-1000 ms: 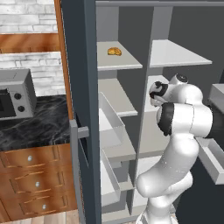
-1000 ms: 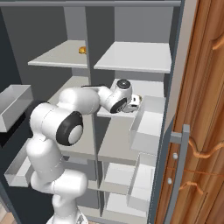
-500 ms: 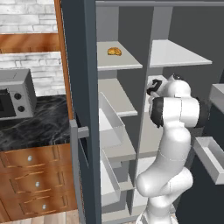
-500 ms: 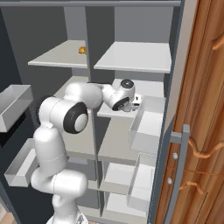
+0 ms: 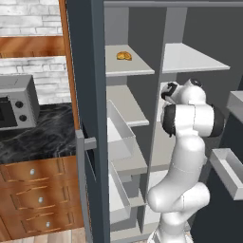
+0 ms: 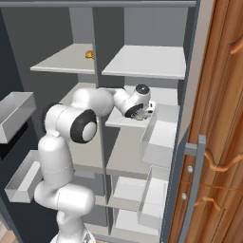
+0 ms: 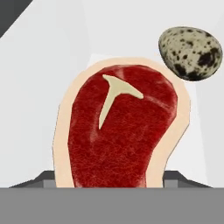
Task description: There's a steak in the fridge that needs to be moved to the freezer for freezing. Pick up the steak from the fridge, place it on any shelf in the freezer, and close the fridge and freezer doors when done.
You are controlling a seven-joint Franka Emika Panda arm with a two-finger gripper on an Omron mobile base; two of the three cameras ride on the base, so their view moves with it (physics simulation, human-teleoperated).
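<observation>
- As the white arm has been swung further in over the last second, the two-finger gripper [image 6: 142, 115] is now held low over the pale grey shelf [image 6: 124, 121] in the fridge, so the grab looks close.
- Two dark finger tips [image 7: 173, 176] are seen on either side of the flat red steak with a white fat rim [image 7: 122, 127]; open or closed cannot be told.
- One steak is counted.
- One speckled egg [image 7: 189, 53] lies just beyond it.
- One small golden-brown pastry [image 5: 124, 56] sits higher up.
</observation>
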